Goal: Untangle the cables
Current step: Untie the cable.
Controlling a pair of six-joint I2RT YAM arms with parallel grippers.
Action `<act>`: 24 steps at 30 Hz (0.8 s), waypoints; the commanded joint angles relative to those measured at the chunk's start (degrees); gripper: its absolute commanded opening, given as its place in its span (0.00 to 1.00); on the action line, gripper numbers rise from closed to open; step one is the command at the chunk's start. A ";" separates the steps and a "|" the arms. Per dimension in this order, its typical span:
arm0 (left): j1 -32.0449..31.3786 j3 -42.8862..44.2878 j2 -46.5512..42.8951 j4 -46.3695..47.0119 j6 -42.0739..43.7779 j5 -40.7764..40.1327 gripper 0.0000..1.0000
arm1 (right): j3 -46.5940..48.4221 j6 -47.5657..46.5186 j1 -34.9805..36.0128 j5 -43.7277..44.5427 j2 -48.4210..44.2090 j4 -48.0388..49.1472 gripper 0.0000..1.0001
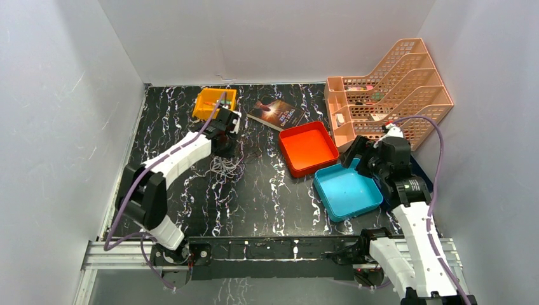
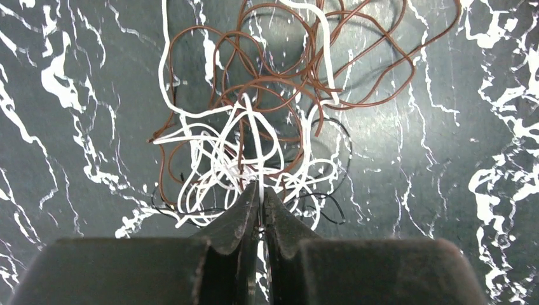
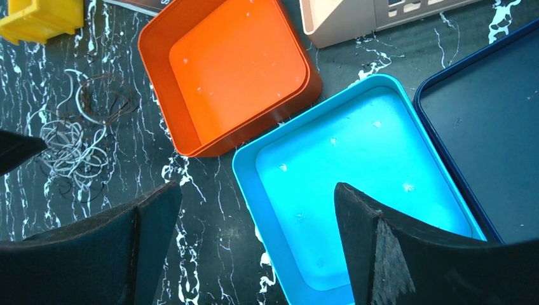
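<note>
Cables (image 2: pixel 254 127) lie in one loose tangle on the black marbled table (image 1: pixel 254 197), toward its left half and in front of the yellow bin (image 1: pixel 215 101). White, brown and thin black strands loop over and through each other. The brown loops spread on the far side of the heap, and the white ones are bunched on the side nearest my left gripper (image 2: pixel 260 190).

That gripper is held up above the tangle. Its two fingers are pressed together on a single white cord (image 2: pixel 256 146), which runs out of the tips into the heap.

My right gripper (image 3: pixel 254 187) hangs above the right side of the table with its fingers spread wide and nothing between them. It is well apart from the tangle. Below it sits a blue tray (image 3: pixel 356 165). An orange tray (image 3: pixel 235 70) touches the blue one's far left corner, and a dark blue tray (image 3: pixel 496 127) sits just to the right.

A book (image 1: pixel 274 113) lies between the yellow bin and the orange tray, and a peach file rack (image 1: pixel 388 95) stands in the far right corner.
</note>
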 commanded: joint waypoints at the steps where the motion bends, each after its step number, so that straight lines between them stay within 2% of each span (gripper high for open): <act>1: 0.23 -4.63 -8.49 1.84 -1.97 1.17 0.09 | -1.08 0.61 -0.38 -1.65 2.31 2.13 0.98; 2: 0.26 -5.59 -10.09 2.74 -1.68 2.57 0.12 | -1.11 -0.23 -0.33 -3.72 3.40 2.20 0.98; 6: 0.24 -9.21 -15.35 7.01 -0.93 6.18 0.44 | -0.47 -0.10 -0.24 -6.64 8.10 2.92 0.98; 8: 0.36 -10.29 -17.89 7.71 -0.93 6.36 0.51 | -0.84 1.78 -0.16 -6.96 8.81 4.78 0.98; 18: 0.50 -11.79 -22.31 6.64 -1.92 6.29 0.60 | -8.23 9.73 1.09 0.10 10.93 13.23 0.98; 24: 0.50 -11.71 -24.24 5.19 -1.91 6.08 0.66 | -11.45 11.03 3.32 -0.03 12.72 19.30 0.98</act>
